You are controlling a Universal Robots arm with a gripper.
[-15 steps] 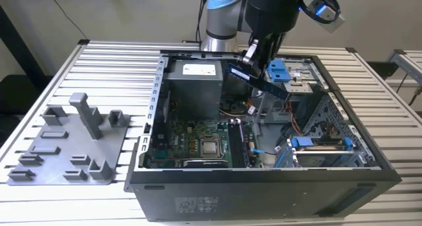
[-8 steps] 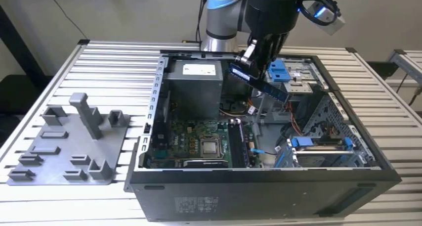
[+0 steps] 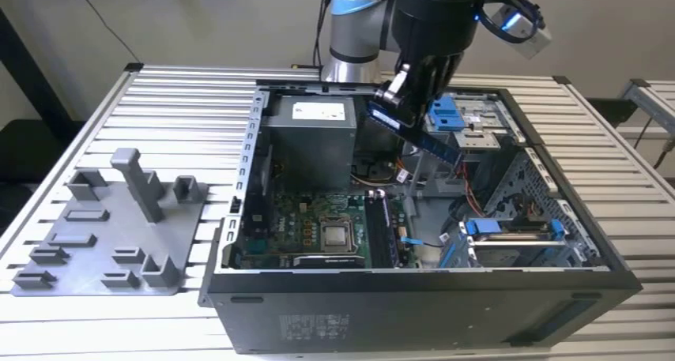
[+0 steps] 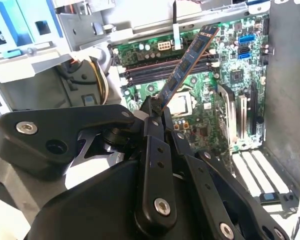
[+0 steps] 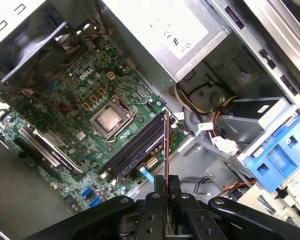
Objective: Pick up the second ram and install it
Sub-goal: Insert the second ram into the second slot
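My gripper [image 3: 394, 100] hangs over the open computer case [image 3: 422, 298], shut near the middle of the second ram [image 3: 424, 137], a thin dark stick. In the exterior view the stick slants down toward that view's right, above the gap between the power supply and the drive cage. In the second wrist view the ram [image 4: 187, 65] juts out from the fingertips [image 4: 151, 107] over the motherboard. In the first wrist view the ram [image 5: 166, 145] shows edge-on, at an angle to the black memory slots [image 5: 135, 150]. The slots [image 3: 380, 219] lie well below the stick.
The grey power supply [image 3: 311, 132] stands close beside the gripper. A blue drive cage [image 3: 454, 116] and loose cables [image 5: 215, 142] sit on the other side. The processor socket [image 3: 337, 236] lies next to the slots. A grey fixture plate with pegs [image 3: 106, 227] rests on the table outside the case.
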